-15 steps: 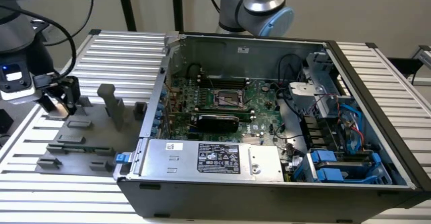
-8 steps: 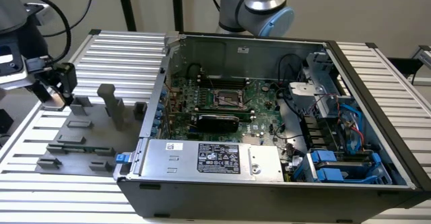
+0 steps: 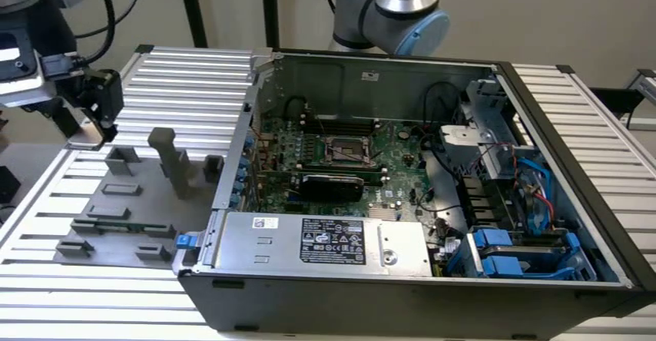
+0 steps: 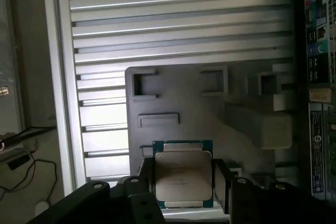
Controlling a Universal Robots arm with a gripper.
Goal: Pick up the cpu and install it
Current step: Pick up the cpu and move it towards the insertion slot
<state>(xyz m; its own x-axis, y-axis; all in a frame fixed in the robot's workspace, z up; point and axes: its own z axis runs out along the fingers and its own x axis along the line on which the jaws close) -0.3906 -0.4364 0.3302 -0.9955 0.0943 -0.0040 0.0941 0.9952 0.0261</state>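
Silver ribbed aluminium bench (image 3: 195, 72) carries everything you are working with. On it, towards the exterior view's right, stands the open black steel computer case (image 3: 410, 302). The green motherboard (image 3: 395, 168) lies flat on its floor. On the exterior view's left is the flat grey plastic fixture plate (image 3: 107, 230), with its pockets and one tall upright grey block (image 3: 167, 160). The square metal-framed socket (image 3: 343, 149) sits near the middle of the board and looks uncovered and empty.

Your black two-fingered tool (image 4: 185, 186) hangs above the far corner of the fixture plate, well apart from the case. It is pinching the cpu (image 4: 184, 171), a thin square chip with a pale silver-beige metal lid on a green base. One dark finger (image 4: 146, 182) presses against each of two opposite edges. The chip looks clear of the plate and square to the fingers.

As I judge it, you are carrying the chip, with the lift done and the seating not yet. To do this well, hold the chip level and do not squeeze harder. The grip is on bare edges, so a jolt could skew it. Travel high enough to clear the upright block and the case wall. Keep the chip's sides parallel to the socket frame.
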